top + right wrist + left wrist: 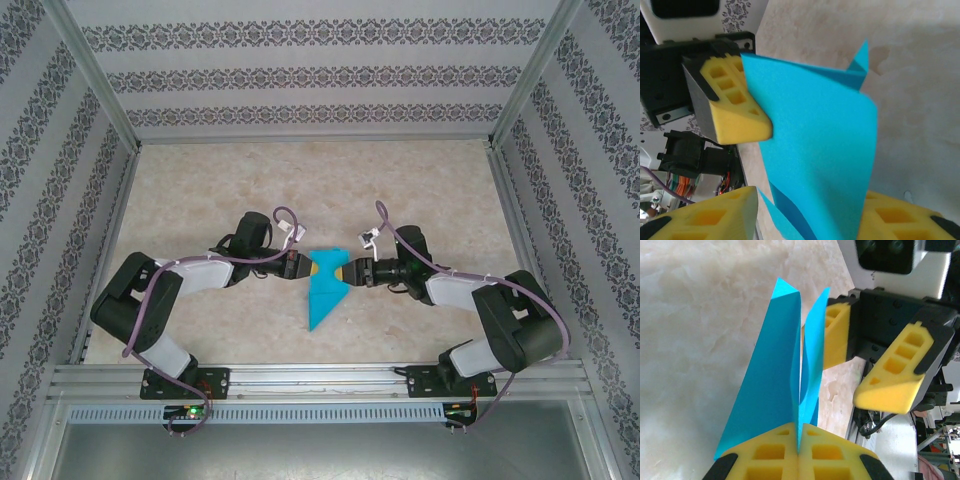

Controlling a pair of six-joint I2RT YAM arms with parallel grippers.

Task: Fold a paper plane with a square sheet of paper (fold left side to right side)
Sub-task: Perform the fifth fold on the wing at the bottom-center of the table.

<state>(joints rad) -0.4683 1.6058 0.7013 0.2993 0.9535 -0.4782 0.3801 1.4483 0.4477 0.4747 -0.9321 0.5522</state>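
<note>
The paper plane (325,288) is at the middle of the bench (200,180), between the two arms. The left hand (799,445) is clamped on its folded body from the left, probably to keep the layers together. The right hand (809,200) has its fingers apart around one wing flap without pinching it, seemingly ready to press the crease.

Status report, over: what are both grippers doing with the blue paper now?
Left gripper shut on the paper plane. Right gripper open, jaws either side of one flap. Nothing in the way.
</note>
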